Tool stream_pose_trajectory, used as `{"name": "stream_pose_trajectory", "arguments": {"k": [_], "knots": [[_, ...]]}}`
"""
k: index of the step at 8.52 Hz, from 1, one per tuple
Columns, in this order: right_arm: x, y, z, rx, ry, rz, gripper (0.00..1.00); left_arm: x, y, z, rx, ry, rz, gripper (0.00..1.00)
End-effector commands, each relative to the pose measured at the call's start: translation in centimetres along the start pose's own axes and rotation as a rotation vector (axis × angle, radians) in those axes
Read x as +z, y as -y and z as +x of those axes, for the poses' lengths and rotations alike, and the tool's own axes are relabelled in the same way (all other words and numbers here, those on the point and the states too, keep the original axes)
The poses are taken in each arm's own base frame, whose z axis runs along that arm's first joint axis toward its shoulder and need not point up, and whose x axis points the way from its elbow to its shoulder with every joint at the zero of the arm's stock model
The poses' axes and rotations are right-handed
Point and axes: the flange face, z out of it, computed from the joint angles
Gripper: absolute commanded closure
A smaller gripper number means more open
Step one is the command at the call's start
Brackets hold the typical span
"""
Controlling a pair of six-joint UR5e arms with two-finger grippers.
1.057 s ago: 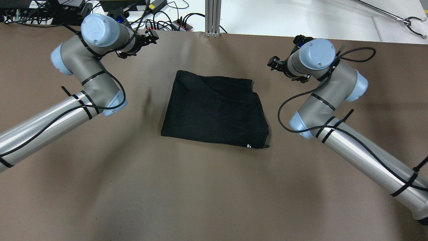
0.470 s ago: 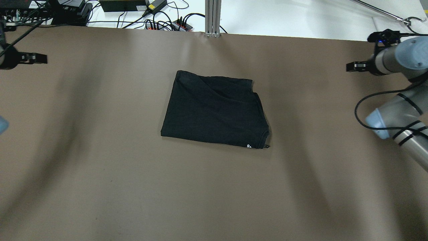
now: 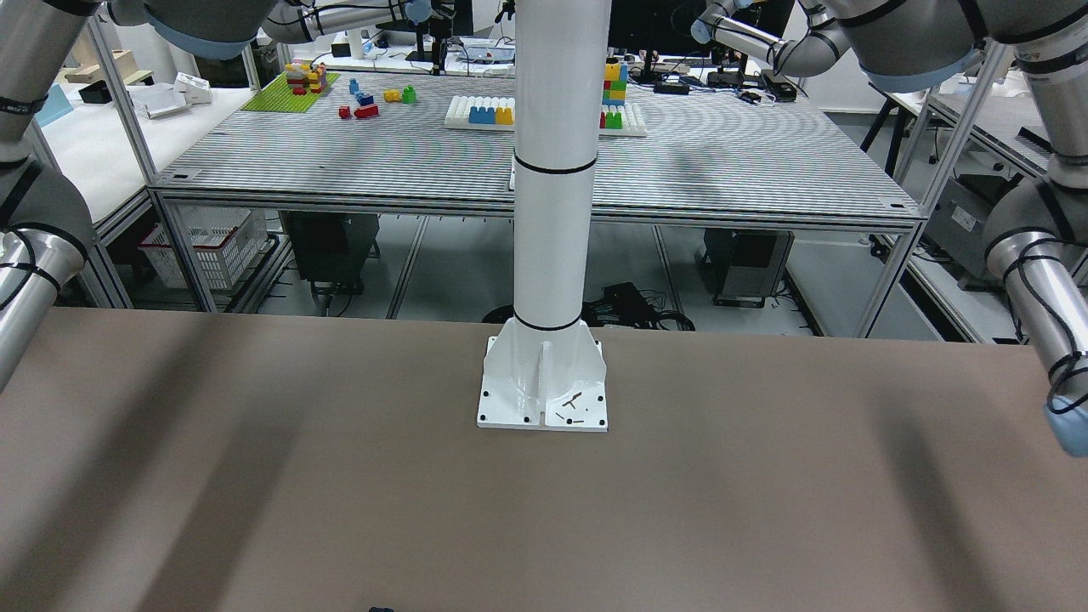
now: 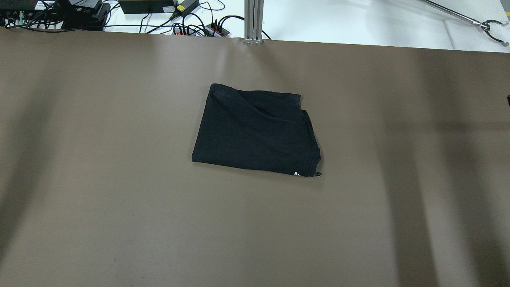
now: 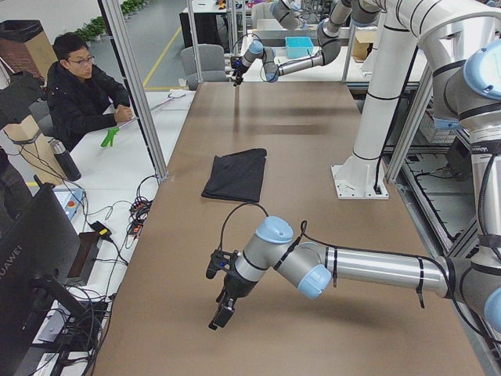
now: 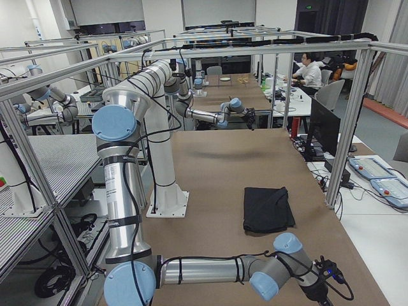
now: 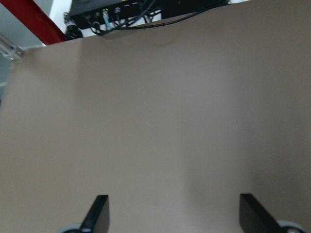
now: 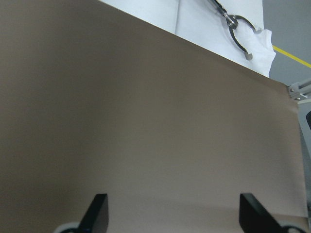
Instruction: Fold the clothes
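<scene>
The clothes [image 4: 255, 129] are one black fabric piece, folded into a rough rectangle and lying flat in the middle of the brown table; they also show in the side views [image 5: 237, 174] [image 6: 268, 208]. Neither arm touches them. My left gripper [image 7: 175, 216] is open over bare table near the left end, its fingers [image 7: 99, 213] wide apart with nothing between them. My right gripper [image 8: 175, 213] is open too, over bare table near the right end, and it is also empty. Both arms lie outside the overhead view.
Cables and a power strip [image 4: 199, 28] run along the far edge beside an aluminium post [image 4: 253, 22]. A grabber tool [image 4: 490, 28] lies on the white surface at far right. The white pillar's base plate [image 3: 544, 391] stands on the table's robot side. A person [image 5: 82, 86] sits at a side desk.
Both arms have swung outward from beside the clothes and left the overhead view. The clothes have not moved.
</scene>
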Motion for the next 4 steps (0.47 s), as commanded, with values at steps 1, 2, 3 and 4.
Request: {"name": "stream_pose_trajectory", "arguments": {"k": [1,2,3,4], "knots": [[-3.7,-5.0,7.5,0.006,0.056,0.008,0.05,-1.0,-2.5,-9.0,0.114,0.021,-0.012,0.06],[-4.9,-5.7,7.2,0.002,0.057,0.019,0.05,-0.8,-2.8,-9.2,0.105,0.026,-0.008,0.06],[-5.6,-5.2,6.9,0.0,0.056,0.033,0.05,-0.6,-2.7,-9.1,0.105,0.027,-0.011,0.06],[-5.7,-5.0,6.8,0.004,0.055,0.036,0.05,-0.6,-2.4,-8.9,0.109,0.025,-0.007,0.06]]}}
